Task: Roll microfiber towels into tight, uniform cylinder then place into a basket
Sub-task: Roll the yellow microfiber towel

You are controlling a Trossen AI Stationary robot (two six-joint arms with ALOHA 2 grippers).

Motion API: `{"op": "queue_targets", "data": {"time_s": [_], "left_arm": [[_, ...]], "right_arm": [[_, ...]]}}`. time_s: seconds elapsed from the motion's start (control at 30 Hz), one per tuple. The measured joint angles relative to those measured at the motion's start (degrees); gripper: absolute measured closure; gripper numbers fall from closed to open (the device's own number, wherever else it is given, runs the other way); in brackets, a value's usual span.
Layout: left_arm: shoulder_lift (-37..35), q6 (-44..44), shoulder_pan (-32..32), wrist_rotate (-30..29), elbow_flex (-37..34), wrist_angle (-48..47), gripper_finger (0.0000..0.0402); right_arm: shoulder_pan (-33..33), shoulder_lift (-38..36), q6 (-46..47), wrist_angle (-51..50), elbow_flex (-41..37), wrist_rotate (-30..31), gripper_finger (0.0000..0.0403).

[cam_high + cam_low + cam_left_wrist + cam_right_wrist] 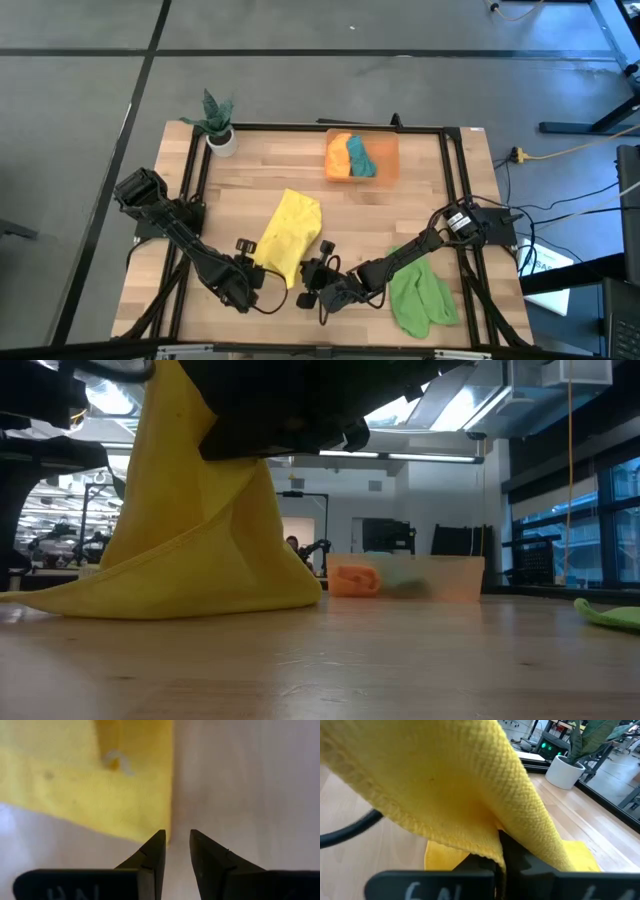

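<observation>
Your left tool (262,277) sits low at the counter's 7 o'clock, arm stretched in from the left edge, fingers (152,855) apart w/ nothing between them, tips just off the corner of the yellow towel (288,235). Your right tool (318,272) comes in from 4 o'clock, arm bent, jaws clamped on the yellow towel's near edge, lifting it into a tent shape. Cloth is a soft waffle-weave w/ stitched hem; the rest drapes on the wood-plank counter (300,170) near center. Light green towel (420,290) lies crumpled flat at 5 o'clock under the right arm. Orange towel (340,157) and teal towel (360,157) sit rolled in the translucent orange basket (388,160) at 12 o'clock, well apart from both tools.
</observation>
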Motion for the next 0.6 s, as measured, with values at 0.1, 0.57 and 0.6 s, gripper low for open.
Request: {"op": "queue_targets", "data": {"time_s": [0.1, 0.57, 0.6], "left_arm": [[-0.01, -0.56, 0.00, -0.59, 0.02, -0.47, 0.0323], [1.68, -0.76, 0.26, -4.85, -0.01, 2.67, 0.0323], [1.95, -0.80, 0.26, -4.85, -0.01, 2.56, 0.0323]], "right_arm": [[0.00, 0.00, 0.00, 0.00, 0.00, 0.00, 0.0399], [0.02, 0.00, 0.19, 0.03, 0.00, -1.39, 0.0399], [0.02, 0.00, 0.18, 0.04, 0.00, -1.42, 0.0399]]}}
